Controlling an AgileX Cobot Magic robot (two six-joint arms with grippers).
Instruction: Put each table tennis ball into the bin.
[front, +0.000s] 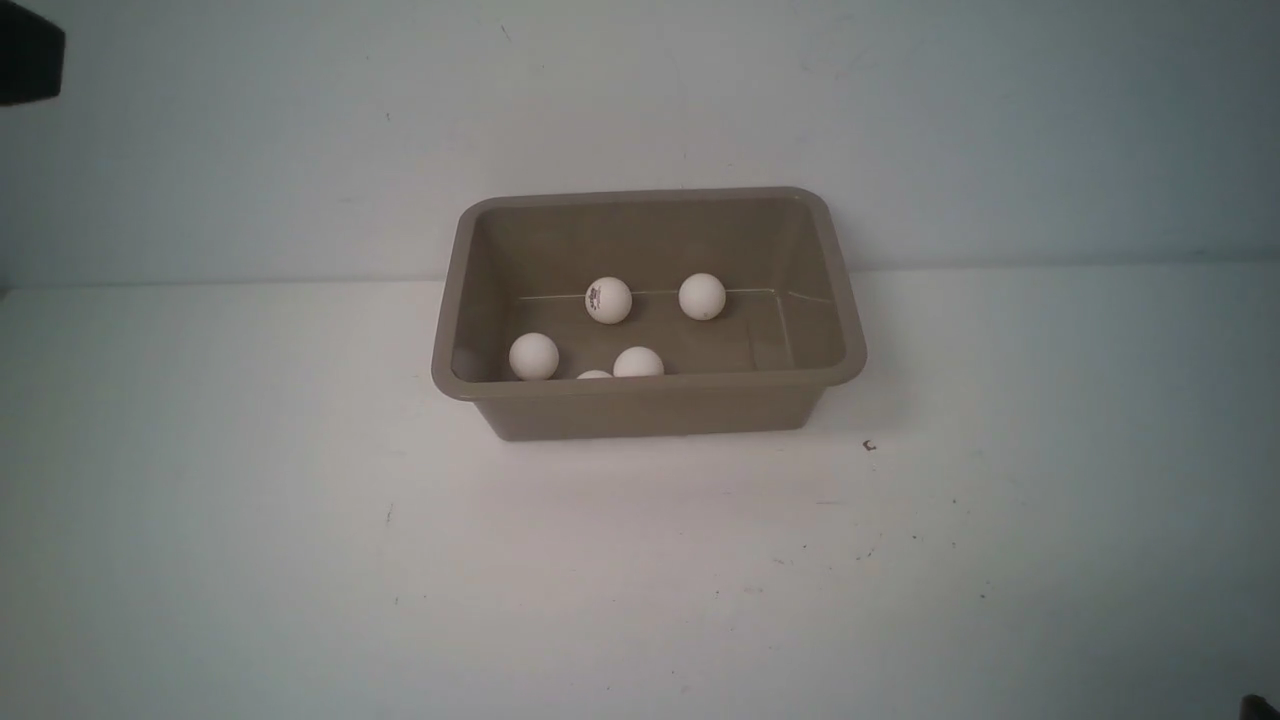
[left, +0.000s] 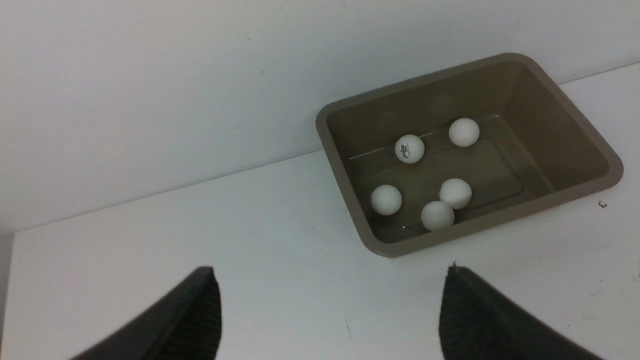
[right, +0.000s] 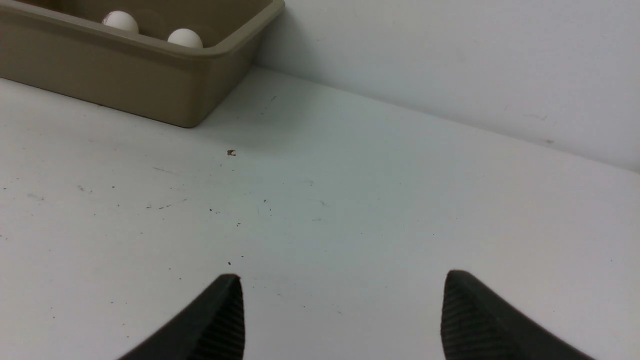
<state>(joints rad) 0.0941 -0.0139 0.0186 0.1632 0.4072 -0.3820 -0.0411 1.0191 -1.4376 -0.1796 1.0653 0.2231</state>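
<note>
Here, at the far upper left of the front view, only a dark corner of the left arm (front: 28, 52) is seen, raised well above the white tabletop (front: 250, 560). In its wrist view the left gripper (left: 330, 310) is held high over bare table, its two black ribbed fingers (left: 200, 315) spread wide with nothing between them, and it is aimed toward the bin from well apart.

At the middle, the rectangular grey-brown plastic bin (front: 650, 408) with rounded corners and a flared rim is set on the tabletop near the pale back wall (front: 640, 100). All five small white glossy table tennis balls (left: 409, 149) are contained in it: two by the far wall, one bearing a dark logo, and three by the near wall, two of them touching or nearly so. Open table is left on every side of the rim except toward the wall.

To the right, the right gripper (right: 342, 315) is held low over speckled table, fingers parted and empty, the bin's corner well apart from it.
</note>
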